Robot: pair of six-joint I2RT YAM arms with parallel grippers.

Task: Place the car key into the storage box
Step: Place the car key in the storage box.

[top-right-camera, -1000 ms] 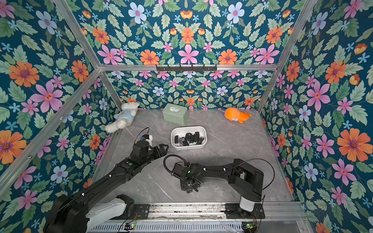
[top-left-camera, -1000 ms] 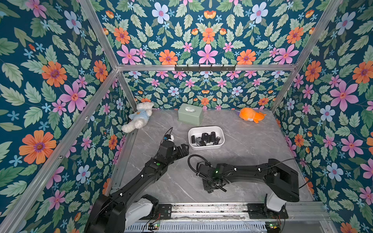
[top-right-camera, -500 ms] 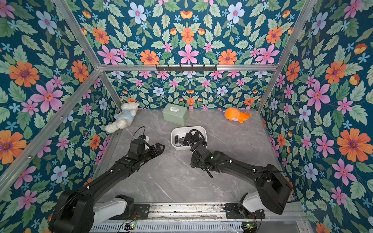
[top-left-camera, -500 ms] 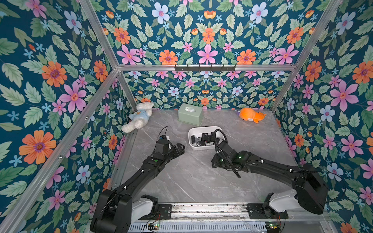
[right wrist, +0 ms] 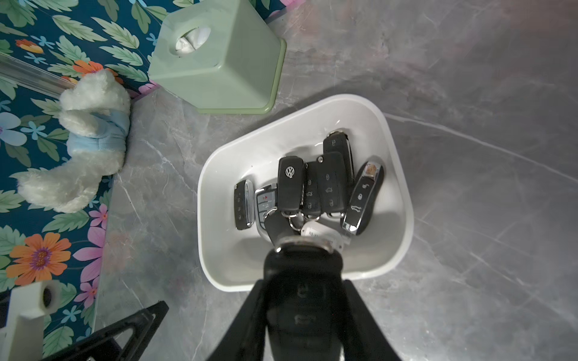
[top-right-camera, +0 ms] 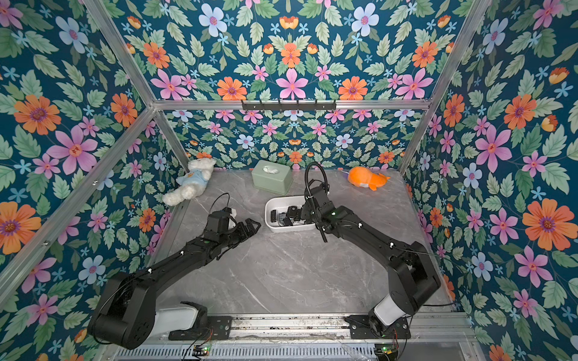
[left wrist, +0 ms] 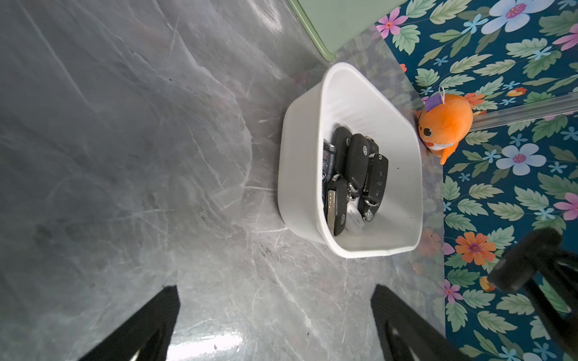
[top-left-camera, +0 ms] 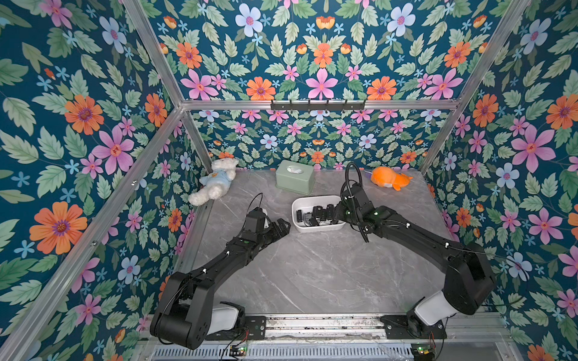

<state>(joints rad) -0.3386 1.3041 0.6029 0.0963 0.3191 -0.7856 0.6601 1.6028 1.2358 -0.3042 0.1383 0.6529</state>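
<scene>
- The grey, marble-look counter (top-left-camera: 312,275) carries the white storage box (top-left-camera: 316,229) near its middle, in front of a green tissue box (top-left-camera: 294,179).
- The storage box, open-topped, already holds a heap of black key fobs (right wrist: 312,187). In the right wrist view, bare floor shows between the heap and the rim nearest the right arm.
- The right pincer (right wrist: 303,281) hangs over that end of the box, jaws drawn in narrowly on the car key (right wrist: 301,312).
- The left pincer (left wrist: 275,287) is spread wide and empty near the box's other end, touching nothing.
- The car key points nose-first toward the heap and is not yet laid down; it still hangs well above the heap. The sound course looks to be to lower it onto the bare floor, below the rim, and only then part the jaws, lest it strike the rim or skid off the heap.
</scene>
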